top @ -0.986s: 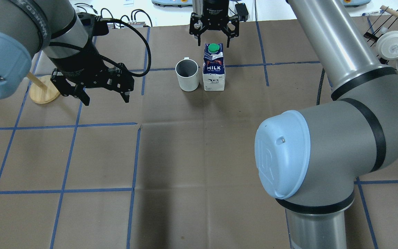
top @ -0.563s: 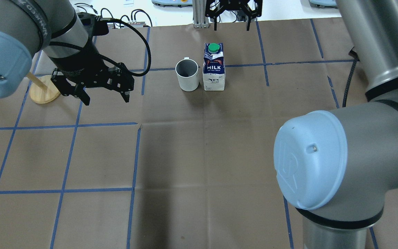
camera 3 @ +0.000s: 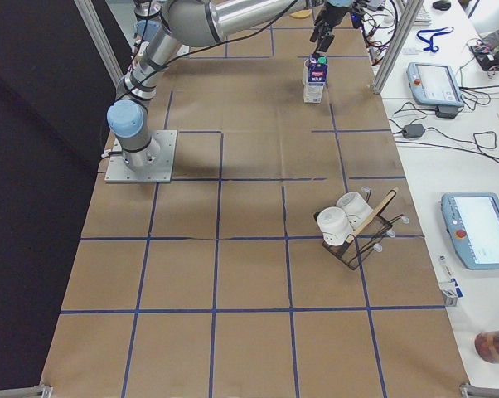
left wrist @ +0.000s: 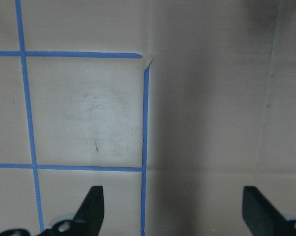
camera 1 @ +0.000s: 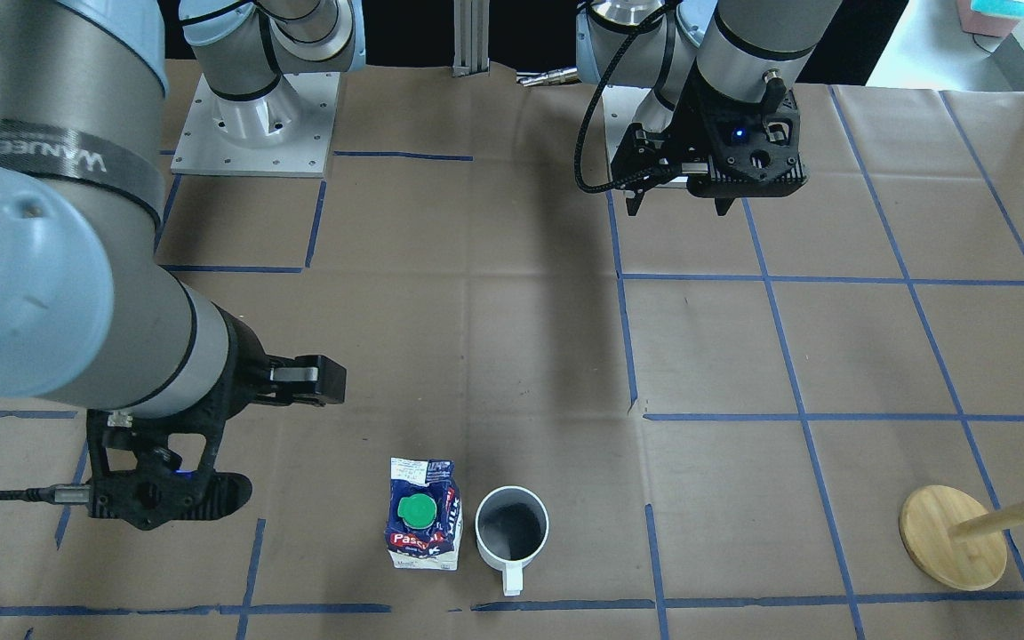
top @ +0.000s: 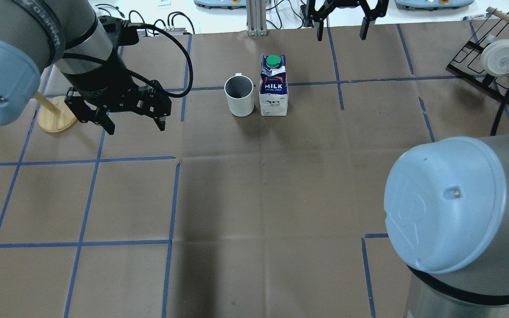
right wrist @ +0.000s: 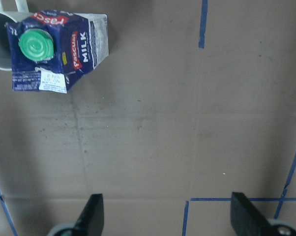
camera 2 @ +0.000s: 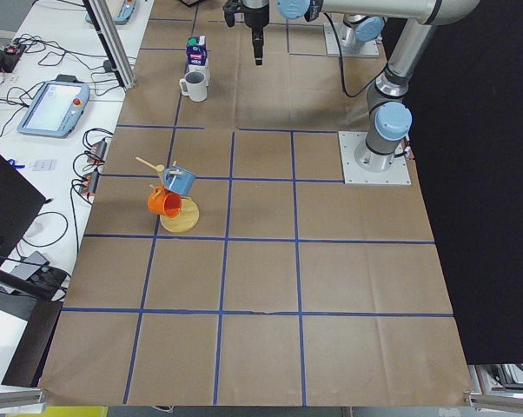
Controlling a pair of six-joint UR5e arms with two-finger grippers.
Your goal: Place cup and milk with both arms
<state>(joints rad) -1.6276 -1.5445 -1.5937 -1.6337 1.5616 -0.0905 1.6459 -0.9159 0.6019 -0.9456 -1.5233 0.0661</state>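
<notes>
**Overhead exterior view: both pincers wide and empty, cup and milk side by side**

From the upper left, the grey-metal left arm points its black left gripper straight down above the brown paper table. Its fingers are spread wide with nothing between them. The left wrist-mounted view shows only bare paper and blue tape between the tips. The right arm fills the lower right with its blue-capped elbow. Its black right gripper hangs at the far edge, beyond and to the right of the small blue-and-white gable-top milk carton with a green screw cap, likewise spread wide and empty.

The white ceramic cup with a grey inside stands upright just beside the milk carton, on its left. Both are near the far middle of the table, well apart from either gripper.

The top edge cuts off the right gripper's body. The right wrist-mounted view catches only a sliver of the cup at its left edge. From exterior right the milk carton hides the cup. Print on the cup's side cannot be made out.
</notes>
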